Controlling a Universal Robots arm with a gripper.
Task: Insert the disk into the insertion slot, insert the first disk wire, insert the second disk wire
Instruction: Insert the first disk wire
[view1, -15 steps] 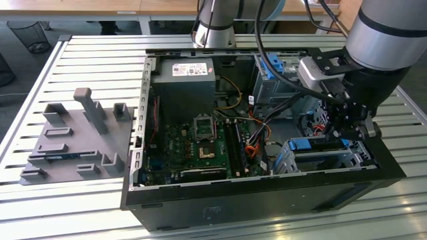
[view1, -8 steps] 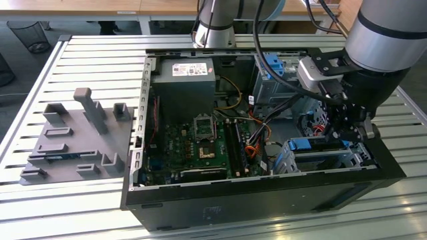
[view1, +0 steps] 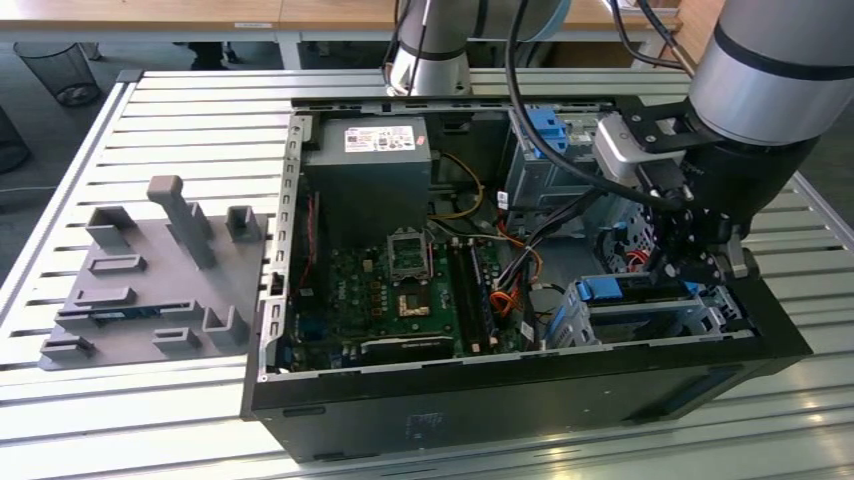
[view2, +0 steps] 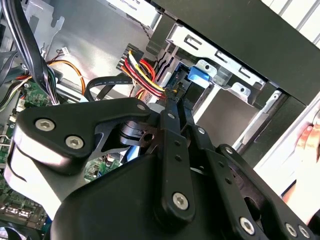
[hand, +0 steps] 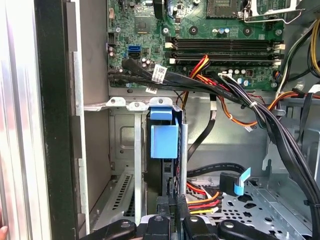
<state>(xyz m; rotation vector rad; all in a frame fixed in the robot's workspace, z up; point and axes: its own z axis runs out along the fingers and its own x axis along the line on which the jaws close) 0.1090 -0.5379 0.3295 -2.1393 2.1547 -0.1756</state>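
The disk (view1: 625, 290) stands on edge in the insertion slot (view1: 674, 322), a low silver cage at the case's corner nearest the exterior view's right. In the first wrist view the disk's blue carrier (hand: 164, 140) sits between the slot's silver rails (hand: 136, 150), with the dark drive edge below it. My gripper (view1: 687, 275) reaches down from above, its black fingers close together on the disk's edge in both wrist views (hand: 170, 210) (view2: 175, 96). A black wire with a blue plug (hand: 235, 182) and a red-yellow-black wire bundle (hand: 200, 199) lie loose beside the slot.
The open computer case (view1: 400, 400) lies on a slatted table, motherboard (view1: 400, 290) exposed. A taller grey cage with a blue tab (view1: 547, 130) stands behind. Thick cable bundles (hand: 240, 95) cross above the slot. A grey fixture plate (view1: 147, 280) lies at the exterior view's left. A person's hand (view2: 307, 137) is outside the case.
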